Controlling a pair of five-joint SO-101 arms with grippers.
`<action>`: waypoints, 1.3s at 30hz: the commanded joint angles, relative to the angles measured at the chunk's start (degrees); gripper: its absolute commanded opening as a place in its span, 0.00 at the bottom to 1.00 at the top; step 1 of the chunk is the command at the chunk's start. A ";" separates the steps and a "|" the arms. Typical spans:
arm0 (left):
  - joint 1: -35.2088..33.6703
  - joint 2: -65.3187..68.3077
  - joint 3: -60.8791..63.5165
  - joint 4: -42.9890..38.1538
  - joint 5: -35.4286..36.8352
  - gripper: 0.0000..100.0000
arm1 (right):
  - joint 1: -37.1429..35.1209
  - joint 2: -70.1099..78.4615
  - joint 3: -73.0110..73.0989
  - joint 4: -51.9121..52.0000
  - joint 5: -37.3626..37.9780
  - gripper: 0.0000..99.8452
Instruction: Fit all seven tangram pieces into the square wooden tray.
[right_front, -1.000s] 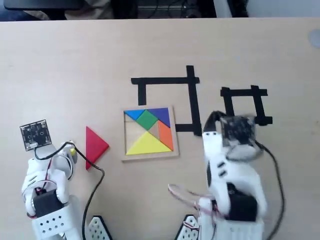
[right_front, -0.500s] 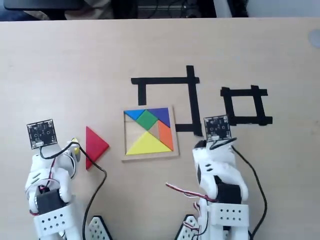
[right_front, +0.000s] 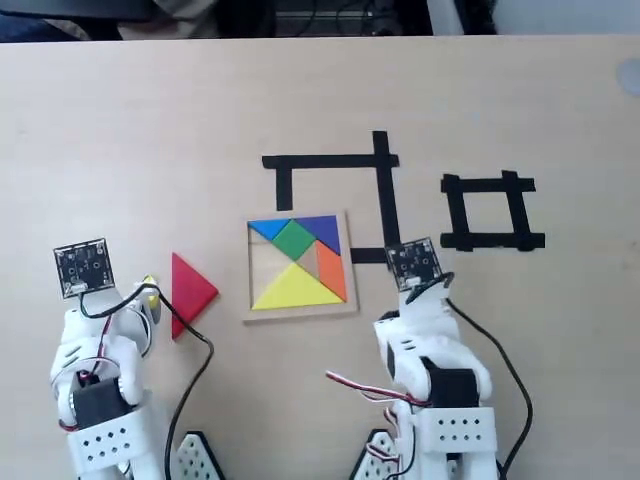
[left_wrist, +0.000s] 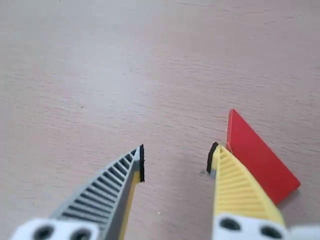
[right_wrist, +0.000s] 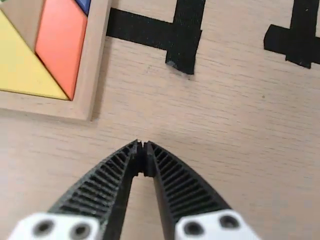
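The square wooden tray (right_front: 298, 312) lies mid-table holding blue, green, orange, yellow and brown pieces, with a bare triangular space at its left side. A red triangle (right_front: 189, 291) lies on the table left of the tray. My left gripper (left_wrist: 175, 164) is open just beside the red triangle (left_wrist: 257, 158), one yellow fingertip (left_wrist: 216, 157) at its corner, nothing between the fingers. My right gripper (right_wrist: 143, 154) is shut and empty, low over the table close to the tray's corner (right_wrist: 95, 85), near the orange piece (right_wrist: 60, 42).
Black tape outlines (right_front: 335, 162) mark a square behind the tray, and a smaller taped square (right_front: 490, 210) lies to the right. Cables trail from both arm bases near the front edge. The far strip of the table is bare wood.
The right arm has drawn back from the taped square on the right and swung left toward the tray's near right corner. The left arm shifted slightly at first, then stayed still.
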 joint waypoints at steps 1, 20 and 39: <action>0.31 -0.35 1.10 -1.05 -0.18 0.23 | -0.88 -0.57 0.04 0.35 0.53 0.01; 0.31 -0.35 1.10 -1.05 -0.18 0.23 | -0.88 -0.57 0.04 0.35 0.53 0.01; 0.75 5.45 -27.12 9.76 -10.73 0.23 | -8.26 -0.57 0.04 0.35 0.70 0.01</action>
